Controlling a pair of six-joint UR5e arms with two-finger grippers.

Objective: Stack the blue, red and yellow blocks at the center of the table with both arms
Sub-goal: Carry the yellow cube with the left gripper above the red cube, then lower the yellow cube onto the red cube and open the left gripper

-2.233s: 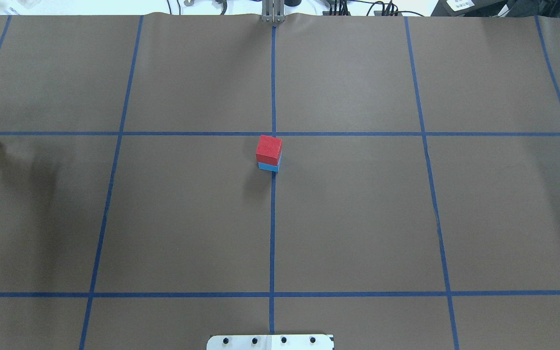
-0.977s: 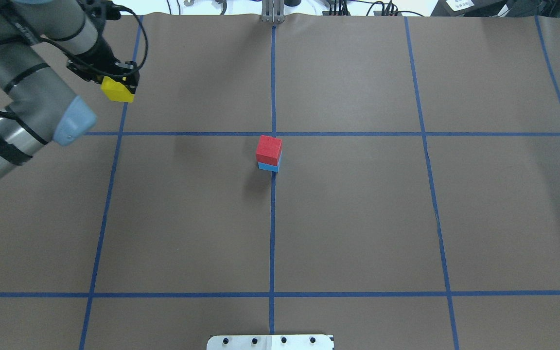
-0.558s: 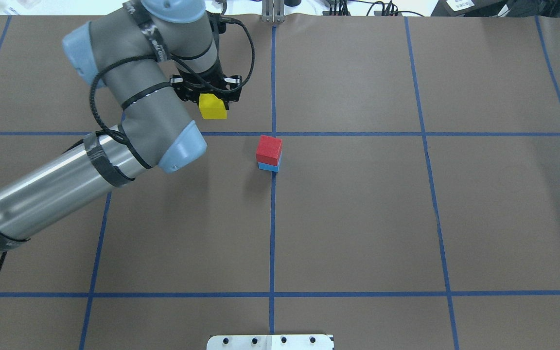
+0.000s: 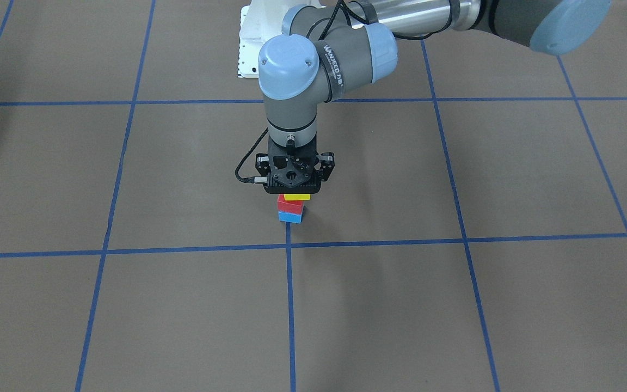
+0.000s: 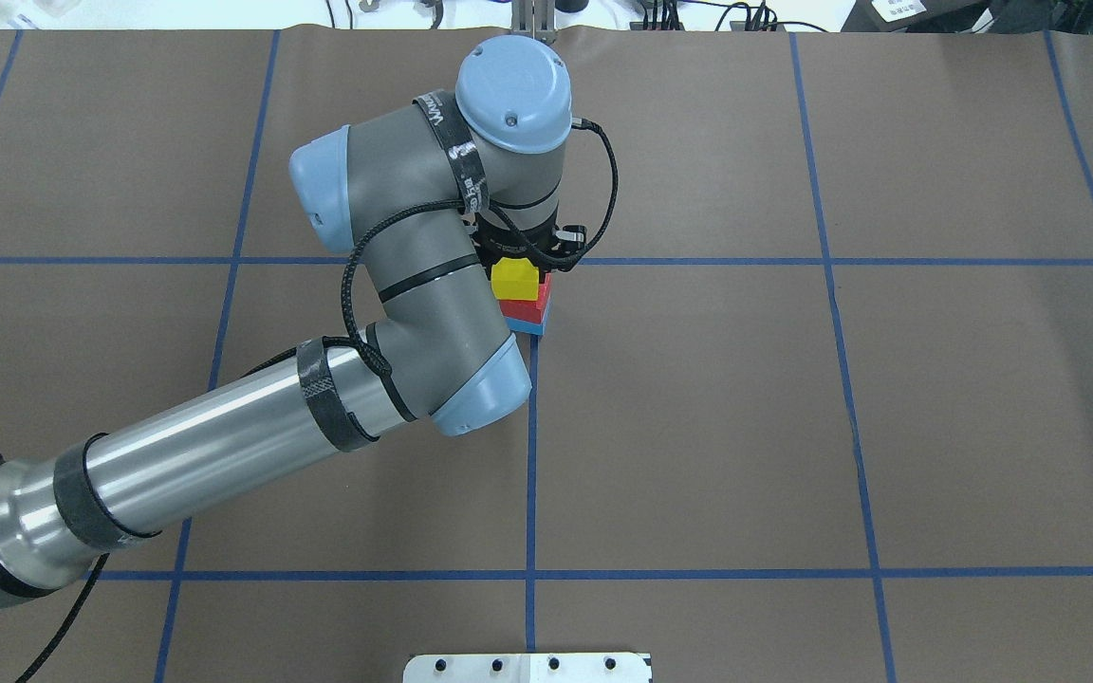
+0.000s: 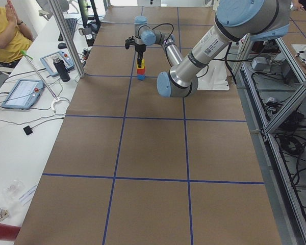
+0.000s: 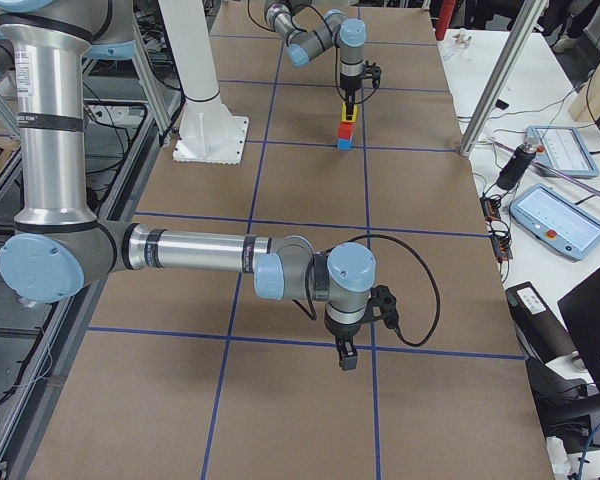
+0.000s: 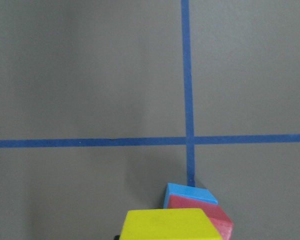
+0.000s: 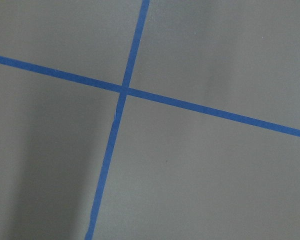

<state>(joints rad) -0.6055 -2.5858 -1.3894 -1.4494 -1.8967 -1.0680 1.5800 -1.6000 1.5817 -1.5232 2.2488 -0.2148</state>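
The left jaws clamp the yellow block (image 5: 514, 281) just over the red block (image 5: 533, 311) and blue block (image 5: 529, 328) at the counter's (image 5: 698, 427) centre, offset slightly toward the robot's left, while whether the distant right jaws are parted cannot be told.

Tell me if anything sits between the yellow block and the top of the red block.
Nothing visible does. The left hand holds the yellow block right above the red block, which rests on the blue block.
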